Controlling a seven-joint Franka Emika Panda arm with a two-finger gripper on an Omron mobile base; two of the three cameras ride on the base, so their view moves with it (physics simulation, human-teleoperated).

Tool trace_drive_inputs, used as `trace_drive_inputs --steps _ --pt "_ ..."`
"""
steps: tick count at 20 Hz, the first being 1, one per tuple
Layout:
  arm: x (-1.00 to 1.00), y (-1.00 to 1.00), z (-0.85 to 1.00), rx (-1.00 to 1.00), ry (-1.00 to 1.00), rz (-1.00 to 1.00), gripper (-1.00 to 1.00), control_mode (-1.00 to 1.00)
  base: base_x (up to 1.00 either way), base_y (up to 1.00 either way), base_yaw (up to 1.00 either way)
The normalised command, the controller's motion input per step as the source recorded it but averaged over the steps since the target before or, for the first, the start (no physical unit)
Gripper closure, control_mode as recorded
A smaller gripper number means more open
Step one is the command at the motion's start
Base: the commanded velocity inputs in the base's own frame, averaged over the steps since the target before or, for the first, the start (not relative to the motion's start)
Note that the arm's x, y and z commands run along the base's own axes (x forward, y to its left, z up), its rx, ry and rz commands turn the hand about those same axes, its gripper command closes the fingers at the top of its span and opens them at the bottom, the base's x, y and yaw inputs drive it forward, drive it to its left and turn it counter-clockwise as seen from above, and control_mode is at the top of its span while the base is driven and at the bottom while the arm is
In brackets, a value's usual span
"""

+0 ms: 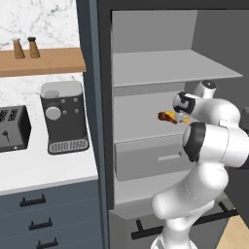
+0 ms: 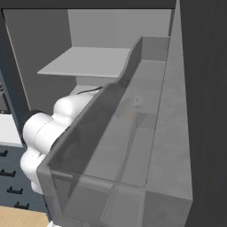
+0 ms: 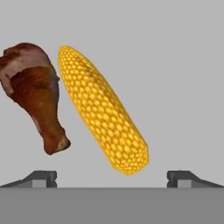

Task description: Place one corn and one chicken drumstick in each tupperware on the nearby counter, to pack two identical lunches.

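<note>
On fridge shelf (image 1: 146, 109), near its middle: chicken drumstick (image 3: 35, 92) just beside corn (image 3: 103, 113). Hand (image 3: 111, 177) open, empty, poised before both. Nothing packed yet; all four placements appear left.

arm (image 1: 204, 146): raised, reaching forward | claw (image 3: 112, 177): jaws wide apart, holding nothing

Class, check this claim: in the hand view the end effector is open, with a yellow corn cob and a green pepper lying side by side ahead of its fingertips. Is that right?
Not quite. The item beside the corn cob is a brown chicken drumstick, not a green pepper, as the hand view shows. The rest holds: the end effector is open and both foods lie side by side ahead of its fingertips.
</note>
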Motion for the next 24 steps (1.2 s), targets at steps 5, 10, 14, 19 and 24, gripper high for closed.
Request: trace_drive_inputs --steps 5,10,14,19,24 --pt "0.19 -0.13 -0.09 -0.04 0.00 0.01 -1.00 -1.00 0.00 0.00 0.00" --pt "0.18 0.00 -0.03 -0.03 0.00 0.00 -1.00 -1.00 0.00 0.00 0.00" --pt "0.04 0.00 -0.18 -0.04 0.00 0.00 -1.00 -1.00 0.00 0.00 0.00" --pt "0.00 0.00 -0.13 -0.03 0.00 0.00 -1.00 -1.00 0.00 0.00 0.00" --pt "0.00 0.08 -0.27 -0.06 0.00 0.00 1.00 -1.00 0.00 0.00 0.00"
